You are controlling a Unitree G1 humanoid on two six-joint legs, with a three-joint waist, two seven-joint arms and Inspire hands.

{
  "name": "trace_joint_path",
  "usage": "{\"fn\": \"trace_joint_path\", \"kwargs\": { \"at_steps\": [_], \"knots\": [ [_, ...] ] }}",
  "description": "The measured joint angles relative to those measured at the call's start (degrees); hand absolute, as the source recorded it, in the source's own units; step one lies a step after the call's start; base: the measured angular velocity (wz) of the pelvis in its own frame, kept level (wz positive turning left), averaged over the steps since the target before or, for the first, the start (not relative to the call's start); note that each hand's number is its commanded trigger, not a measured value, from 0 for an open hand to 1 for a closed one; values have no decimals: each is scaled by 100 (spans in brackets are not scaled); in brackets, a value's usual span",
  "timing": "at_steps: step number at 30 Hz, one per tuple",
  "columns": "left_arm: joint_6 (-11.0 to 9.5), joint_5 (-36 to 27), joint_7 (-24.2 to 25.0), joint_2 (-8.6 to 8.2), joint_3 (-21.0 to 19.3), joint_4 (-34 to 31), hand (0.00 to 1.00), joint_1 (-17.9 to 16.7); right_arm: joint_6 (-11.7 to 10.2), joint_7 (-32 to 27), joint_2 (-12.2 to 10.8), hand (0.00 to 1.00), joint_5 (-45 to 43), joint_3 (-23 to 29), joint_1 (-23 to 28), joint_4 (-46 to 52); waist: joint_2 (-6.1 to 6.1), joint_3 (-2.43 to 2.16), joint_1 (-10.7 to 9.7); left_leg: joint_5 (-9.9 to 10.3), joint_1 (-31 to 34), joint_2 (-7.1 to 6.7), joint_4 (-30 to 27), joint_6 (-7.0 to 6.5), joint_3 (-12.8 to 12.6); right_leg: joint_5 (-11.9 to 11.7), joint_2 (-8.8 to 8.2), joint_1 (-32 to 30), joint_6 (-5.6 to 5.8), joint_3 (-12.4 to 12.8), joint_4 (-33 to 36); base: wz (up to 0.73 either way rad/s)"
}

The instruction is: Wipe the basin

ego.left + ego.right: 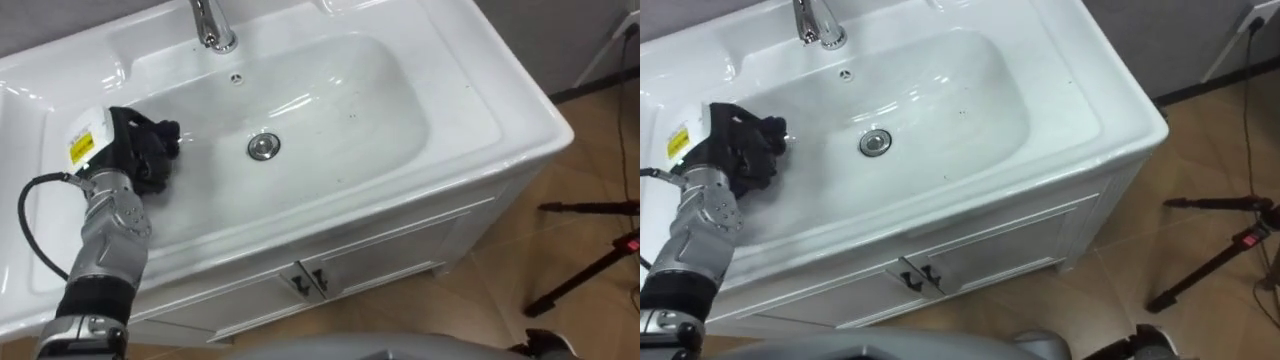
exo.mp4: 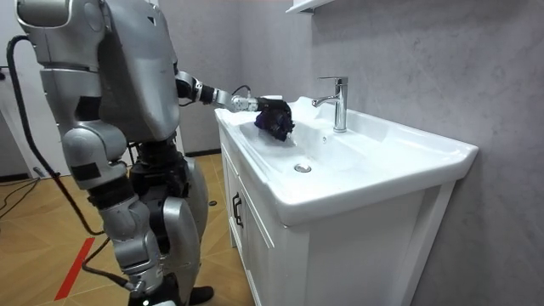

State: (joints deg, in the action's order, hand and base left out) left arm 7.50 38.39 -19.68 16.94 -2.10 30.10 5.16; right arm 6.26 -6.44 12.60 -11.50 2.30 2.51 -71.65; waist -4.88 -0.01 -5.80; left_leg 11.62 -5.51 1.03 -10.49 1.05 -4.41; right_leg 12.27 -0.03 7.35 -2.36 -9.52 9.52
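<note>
Left hand (image 1: 128,142) sits at the left of frame in the eye views, inside the white basin (image 1: 345,95), on the bowl's left slope. Its fingers (image 1: 160,135) are curled down over a dark cloth (image 2: 277,121) that is bunched up and pressed against the porcelain. In the eye views cloth and dark fingers blur together, so I can't tell where one ends. The room view shows the cloth better, as a dark purple wad just past the hand at picture centre.

The chrome drain (image 1: 263,147) is mid-bowl, right of the hand and apart from it. The chrome faucet (image 1: 210,25) is at top centre, on the back rim. A small overflow hole (image 1: 236,78) is just below it.

The basin sits on a white vanity cabinet (image 1: 380,255) with two doors and dark handles (image 1: 310,282) at bottom centre. A black tripod stand (image 1: 585,265) is on the wood floor (image 1: 590,140) at lower right.

In the room view the robot stands upright at the cabinet's front, left of picture, with its arm stretched out over the basin.
</note>
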Motion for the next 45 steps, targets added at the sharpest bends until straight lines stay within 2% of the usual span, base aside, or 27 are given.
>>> {"fn": "trace_joint_path", "kwargs": {
  "at_steps": [3, 6, 8, 11, 15, 24, 31, 38, 45],
  "knots": [
    [-2, 2, -3, -20, 1, -377, 100, -2, -129, 6, -54, 0, 65, -53, -5, -11, 7, 0, -8, 0, 106, -21, -32, -1, 101, 0, -13, -51, 0, -39, -17, 14],
    [-51, -3, -124, -20, 1, -945, 100, -2, -144, 22, -71, 0, 69, -111, 25, -131, -1, -4, -10, -8, 186, -65, -81, -13, 225, 0, -66, -39, 11, -163, -63, 20],
    [-134, -6, -340, -19, -1, -1299, 100, -2, -151, 18, -72, 0, 69, -116, 23, -371, -4, -6, 4, -10, 179, -76, -79, -16, 218, 5, -61, -21, 20, -165, -65, 6],
    [-164, -8, -517, -18, -4, -1463, 100, -2, -136, 14, -73, 0, 69, -117, 47, -468, -12, -9, 15, -10, 173, -81, -79, -16, 204, 9, -61, -14, 26, -163, -66, 0],
    [-162, -1, -637, -18, -6, -1507, 100, -2, -116, 8, -68, 0, 44, -111, 59, -463, -17, 1, 21, -10, 192, -78, -79, -16, 187, 9, -68, -46, 26, -150, -62, -1],
    [-158, -2, -959, -10, -22, -1555, 100, -21, -43, 5, -79, 0, 23, -275, 62, -431, -10, 4, 298, -10, 211, -88, -75, -16, 186, 13, -71, -55, 33, -181, -84, -1],
    [-153, -15, -1126, -8, -342, -1333, 100, -764, -22, 12, -22, 0, 10, -275, 50, -447, 1, 3, 377, -10, 116, -83, -29, -16, 188, 12, -66, -1, 33, -171, -66, -2],
    [-113, -15, -1125, -8, -723, -1075, 100, -809, 12, 170, 3, 0, -45, -267, 81, -430, 24, 0, 495, -10, 229, -91, -120, -17, 218, 12, -100, -10, 35, -312, -65, 12],
    [-29, -15, -1125, -9, -789, -1074, 100, -1068, 38, 246, 103, 0, -108, -272, 94, -413, -16, -23, 527, -23, 306, -89, -217, -35, 235, 12, -105, -25, 35, -332, -55, 5]
  ]
}}
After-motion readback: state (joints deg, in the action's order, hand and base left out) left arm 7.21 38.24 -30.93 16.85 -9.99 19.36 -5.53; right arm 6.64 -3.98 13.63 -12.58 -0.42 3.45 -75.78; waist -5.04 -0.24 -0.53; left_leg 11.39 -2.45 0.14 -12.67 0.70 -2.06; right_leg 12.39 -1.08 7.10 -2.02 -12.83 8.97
